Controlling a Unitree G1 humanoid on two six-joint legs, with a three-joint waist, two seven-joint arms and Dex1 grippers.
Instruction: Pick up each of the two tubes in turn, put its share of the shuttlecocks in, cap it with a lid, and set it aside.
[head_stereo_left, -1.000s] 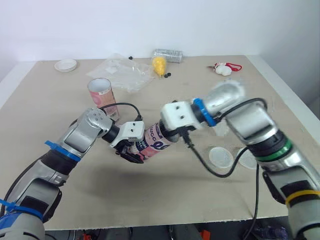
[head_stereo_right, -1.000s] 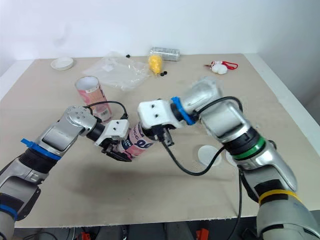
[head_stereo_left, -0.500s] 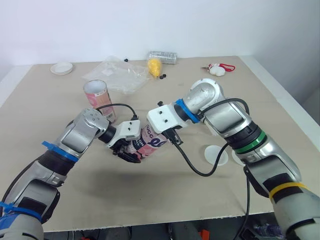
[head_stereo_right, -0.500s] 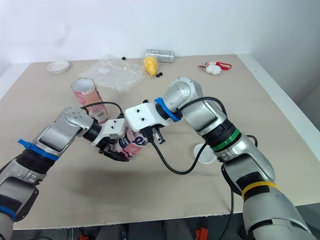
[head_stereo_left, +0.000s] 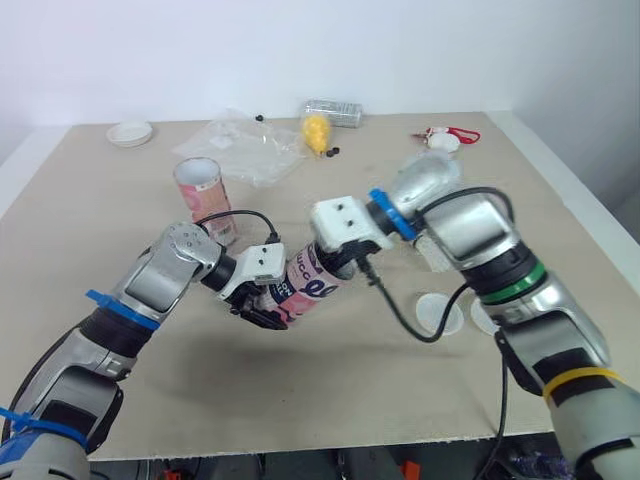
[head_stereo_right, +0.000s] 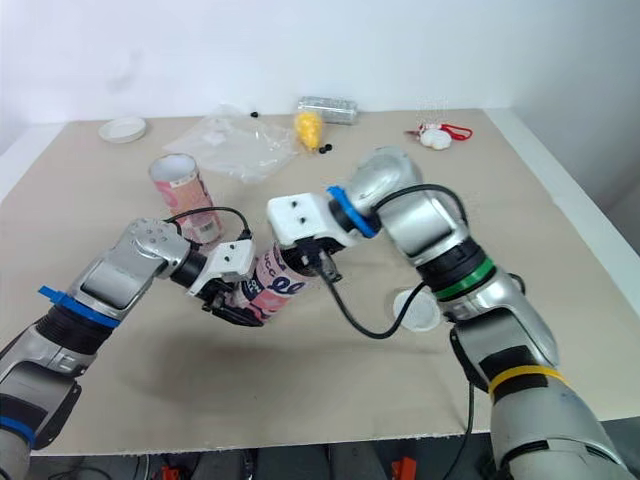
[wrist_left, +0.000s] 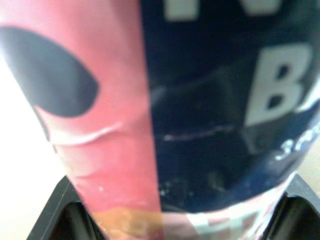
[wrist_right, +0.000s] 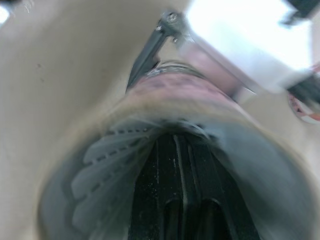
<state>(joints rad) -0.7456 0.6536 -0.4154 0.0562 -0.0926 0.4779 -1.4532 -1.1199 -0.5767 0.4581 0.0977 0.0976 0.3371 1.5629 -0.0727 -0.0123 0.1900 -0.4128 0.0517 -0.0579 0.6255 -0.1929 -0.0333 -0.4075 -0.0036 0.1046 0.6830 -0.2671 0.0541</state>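
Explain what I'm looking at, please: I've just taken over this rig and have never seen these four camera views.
This is a humanoid robot with two arms, each ending in a two-fingered gripper. The two wide pictures come from its head camera, looking down on a beige table; its left arm shows on the left. The other two come from wrist cameras, each looking along its own gripper.

The left gripper is clamped on a pink and navy tube, held tilted above the table. The right gripper reaches into that tube's open mouth, where the white skirt of a shuttlecock shows.

On the table are a second tube standing upright, a white lid with another beside it, and a plastic bag.
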